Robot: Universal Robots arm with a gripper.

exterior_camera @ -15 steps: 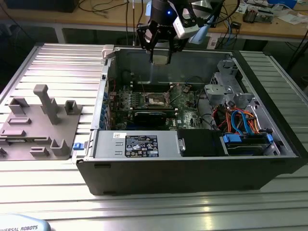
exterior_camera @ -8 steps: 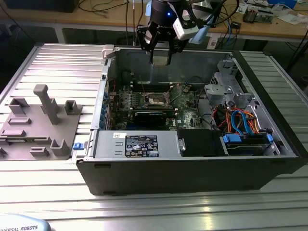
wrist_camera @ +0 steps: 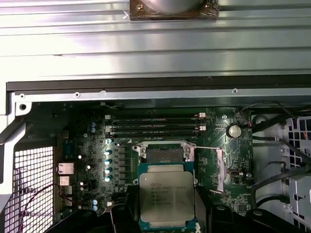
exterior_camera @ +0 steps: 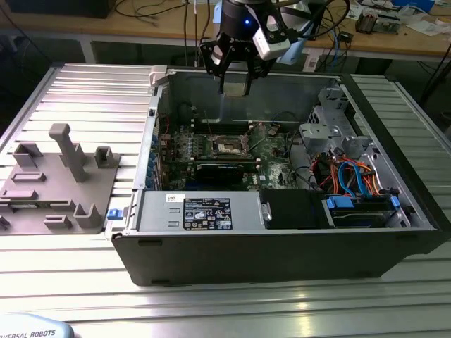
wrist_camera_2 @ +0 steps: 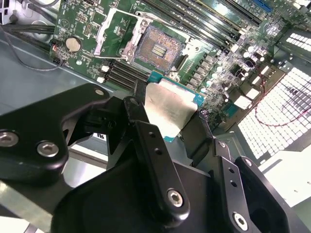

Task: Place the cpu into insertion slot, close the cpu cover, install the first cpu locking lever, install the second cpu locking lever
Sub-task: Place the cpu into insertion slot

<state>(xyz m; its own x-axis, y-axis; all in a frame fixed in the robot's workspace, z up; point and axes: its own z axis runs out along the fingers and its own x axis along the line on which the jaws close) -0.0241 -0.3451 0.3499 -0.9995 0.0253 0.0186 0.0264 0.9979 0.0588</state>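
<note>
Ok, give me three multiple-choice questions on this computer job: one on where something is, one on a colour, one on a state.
1. Where is the cpu? A. held in the pincer; B. seated in its socket; C. in a person's hand.
2. What colour is the circuit board? A. red; B. green; C. blue.
3. How is the insertion slot? A. filled; B. covered; C. open and empty.
Answers: 1 A, black fingers clamp its sides in the second wrist view. 2 B, green shows in both wrist views. 3 C, bare contacts show and the cpu cover stands open beside it.
</note>
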